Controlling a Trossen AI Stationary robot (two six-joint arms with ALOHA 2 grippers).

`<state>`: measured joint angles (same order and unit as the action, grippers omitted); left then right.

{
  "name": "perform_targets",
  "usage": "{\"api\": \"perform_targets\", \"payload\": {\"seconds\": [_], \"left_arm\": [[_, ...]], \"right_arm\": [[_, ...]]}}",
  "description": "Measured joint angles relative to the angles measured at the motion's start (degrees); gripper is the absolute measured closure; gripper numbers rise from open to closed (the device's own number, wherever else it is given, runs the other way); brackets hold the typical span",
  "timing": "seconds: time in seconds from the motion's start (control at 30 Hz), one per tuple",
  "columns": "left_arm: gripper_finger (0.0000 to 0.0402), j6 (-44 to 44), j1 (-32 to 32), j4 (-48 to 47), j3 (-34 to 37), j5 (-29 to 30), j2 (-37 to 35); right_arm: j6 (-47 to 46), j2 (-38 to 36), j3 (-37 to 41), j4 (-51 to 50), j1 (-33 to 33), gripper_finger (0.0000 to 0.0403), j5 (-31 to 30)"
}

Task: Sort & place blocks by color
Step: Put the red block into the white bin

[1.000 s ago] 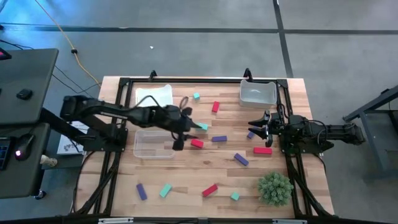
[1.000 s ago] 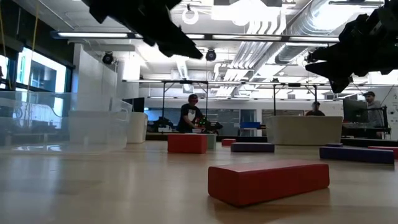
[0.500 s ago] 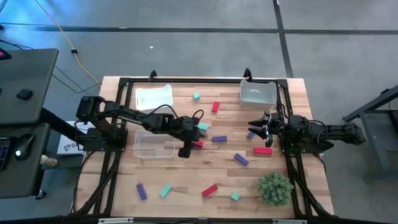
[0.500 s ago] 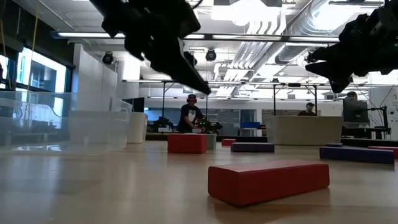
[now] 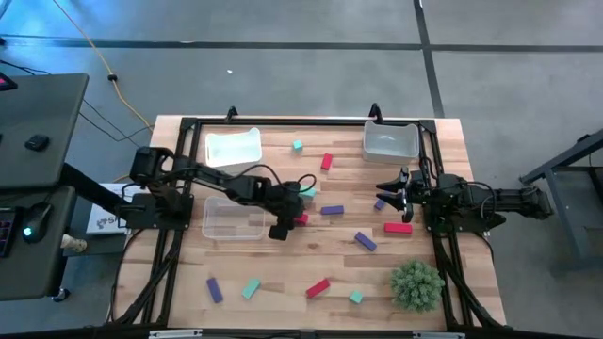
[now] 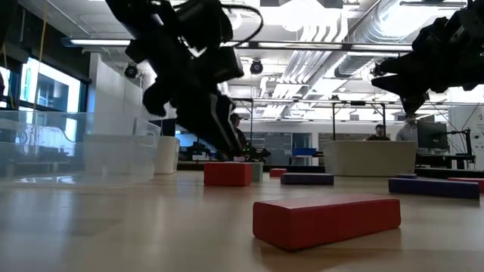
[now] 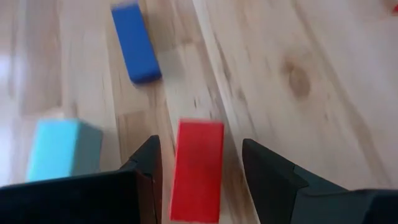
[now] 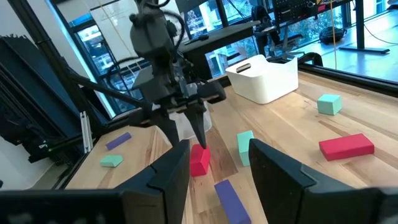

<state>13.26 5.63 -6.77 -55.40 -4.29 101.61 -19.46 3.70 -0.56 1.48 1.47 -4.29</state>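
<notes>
Red, teal and purple blocks lie scattered flat on the wooden table point(image 5: 283, 268). My left gripper point(image 5: 288, 223) is open and low over a short red block point(image 5: 300, 218), beside a clear bin point(image 5: 233, 218). In the left wrist view its fingers point(image 7: 149, 163) stand on either side of the red block point(image 7: 198, 180), which lies on the table, with gaps showing. A teal block point(image 7: 62, 149) and a purple bar point(image 7: 134, 40) lie close by. My right gripper point(image 5: 384, 193) waits open and raised near the table's right side, above a purple block point(image 5: 380, 203).
Two more bins stand at the far edge, one left point(image 5: 233, 146) and one right point(image 5: 389, 141). A green spiky plant ball point(image 5: 415, 285) sits at the near right. A red bar point(image 6: 325, 219) lies near the low camera. People show in the room behind.
My left gripper has come down from well above the table until its open fingers stand around the red block. The blocks have stayed in place.
</notes>
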Motion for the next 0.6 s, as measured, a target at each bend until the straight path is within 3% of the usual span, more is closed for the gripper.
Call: {"api": "perform_targets", "payload": {"seconds": [0.6], "left_arm": [[0.0261,0.5,0.0,-0.4,0.0,2.3,5.0]], "right_arm": [[0.0,0.0,0.0,0.0,0.0,0.0247,0.0]]}}
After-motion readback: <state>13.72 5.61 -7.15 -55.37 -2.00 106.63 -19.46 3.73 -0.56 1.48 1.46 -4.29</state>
